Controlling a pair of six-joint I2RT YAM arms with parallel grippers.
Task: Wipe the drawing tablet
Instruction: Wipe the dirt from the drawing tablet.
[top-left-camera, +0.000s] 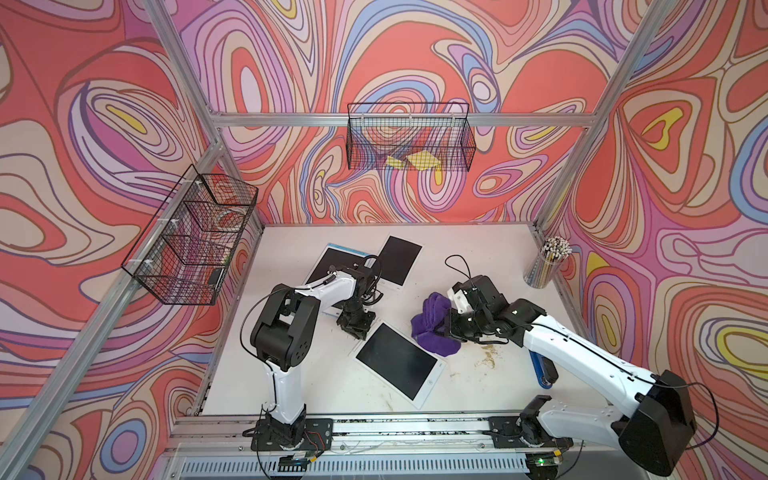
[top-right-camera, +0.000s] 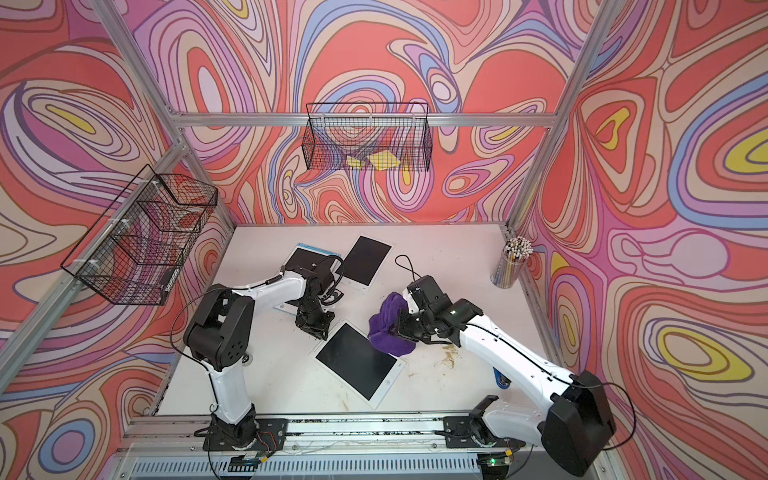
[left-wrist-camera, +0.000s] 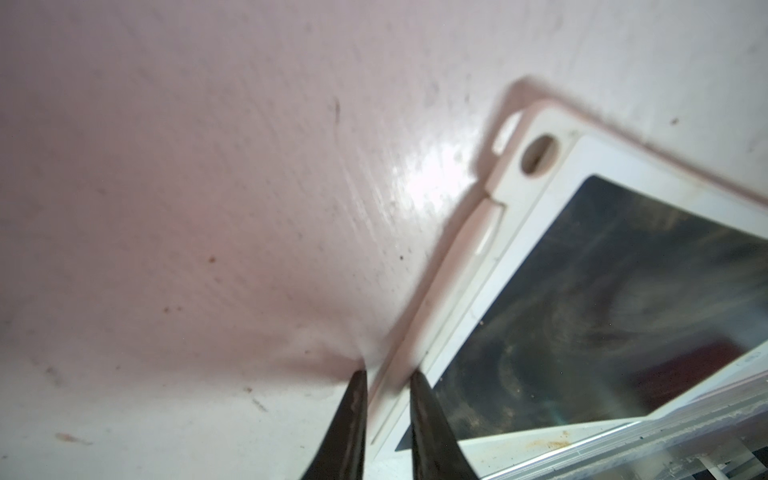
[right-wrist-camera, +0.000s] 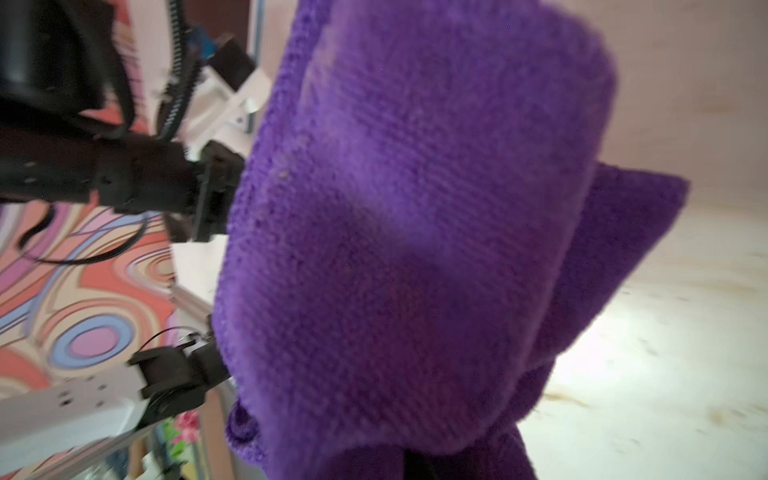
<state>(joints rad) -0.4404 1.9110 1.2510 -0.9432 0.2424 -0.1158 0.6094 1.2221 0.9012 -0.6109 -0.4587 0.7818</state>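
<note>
Your drawing tablet (top-left-camera: 400, 365) (top-right-camera: 356, 360) (left-wrist-camera: 602, 299) lies flat on the table (top-left-camera: 478, 249), front-centre & turned at an angle. It has a white frame round a black screen. The left wrist view shows faint smears & specks on the screen.

L gripper (top-left-camera: 356, 330) (left-wrist-camera: 386, 379) points down at the tablet's far-left edge. Its fingertips (left-wrist-camera: 419, 395) stand either side of the white side strip w/ a narrow gap, one over the table, one over the frame. You can't tell whether they pinch that strip or only straddle it.

R gripper (top-left-camera: 449, 328) is clamped on the purple cloth (top-left-camera: 434, 328) (right-wrist-camera: 415, 249). The cloth bunches out in front & fills the right wrist view, so the jaws are buried in it. In both top views the cloth's lower fold overlaps the tablet's far-right edge; you can't judge contact w/ the screen.

Further out, a second tablet (top-left-camera: 400, 259) lies at the back. A third tablet (top-left-camera: 332, 266) lies partly under the L arm. Brown smudges (top-left-camera: 487, 358) mark the table just right of the cloth. A pencil cup (top-left-camera: 546, 264) stands in the back-right corner. A back basket (top-left-camera: 409, 137) of wire holds yellow bits, & a side basket (top-left-camera: 191, 237) hangs on the left wall.
</note>
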